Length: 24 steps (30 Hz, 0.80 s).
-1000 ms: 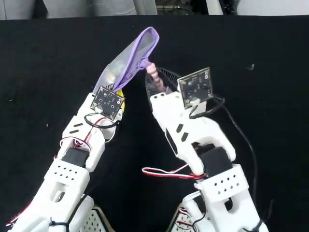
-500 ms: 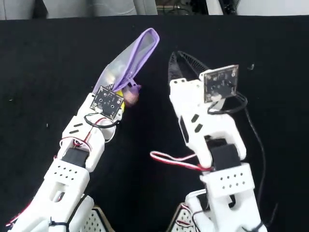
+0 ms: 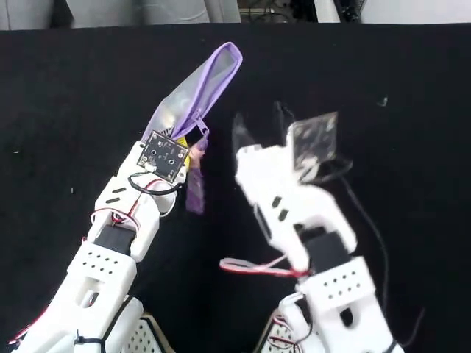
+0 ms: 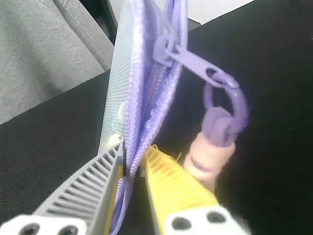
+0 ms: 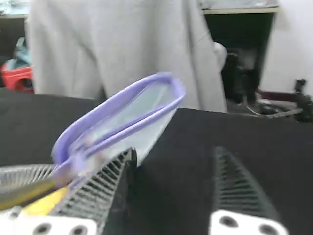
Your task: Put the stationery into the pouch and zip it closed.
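1. At the near end of the pouch (image 3: 200, 82), the left claw (image 4: 133, 152) is clenched on its zip edge, pinching it between a grey finger and a yellow one.
2. Purple pouch slants up and away from that claw, raised above the black tabletop (image 3: 412, 73).
3. Zip pull (image 4: 188, 61) sits on the pouch close to the left claw. A ring with a pinkish charm (image 4: 208, 159) hangs off the pull, just beside the pouch.
4. Right claw (image 5: 171, 191) is beside the pouch and not touching it, fingers spread, gripping nothing.
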Each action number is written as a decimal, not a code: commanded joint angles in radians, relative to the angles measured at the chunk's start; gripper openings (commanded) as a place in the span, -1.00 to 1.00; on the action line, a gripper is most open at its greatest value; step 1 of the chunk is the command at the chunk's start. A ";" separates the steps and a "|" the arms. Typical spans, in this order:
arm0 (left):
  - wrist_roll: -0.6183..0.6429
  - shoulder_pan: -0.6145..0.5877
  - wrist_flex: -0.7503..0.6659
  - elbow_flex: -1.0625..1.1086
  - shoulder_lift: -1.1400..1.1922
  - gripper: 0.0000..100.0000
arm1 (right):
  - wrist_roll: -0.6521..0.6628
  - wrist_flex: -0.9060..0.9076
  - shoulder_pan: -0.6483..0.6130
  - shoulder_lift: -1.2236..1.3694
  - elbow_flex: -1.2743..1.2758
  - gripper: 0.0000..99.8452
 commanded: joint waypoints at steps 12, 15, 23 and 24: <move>-0.006 -0.001 -0.015 -0.010 -0.023 -0.94 | -0.028 -0.310 -0.158 -0.174 0.331 -0.58; -0.006 0.002 -0.015 -0.010 -0.023 -0.94 | -0.028 -0.362 -0.160 -0.124 0.343 -0.58; -0.008 0.001 -0.015 -0.010 -0.023 -0.94 | -0.035 -0.417 -0.189 0.042 0.292 -0.58; -0.008 0.001 -0.015 -0.008 -0.023 -0.94 | -0.035 -0.417 -0.193 0.062 0.283 -0.58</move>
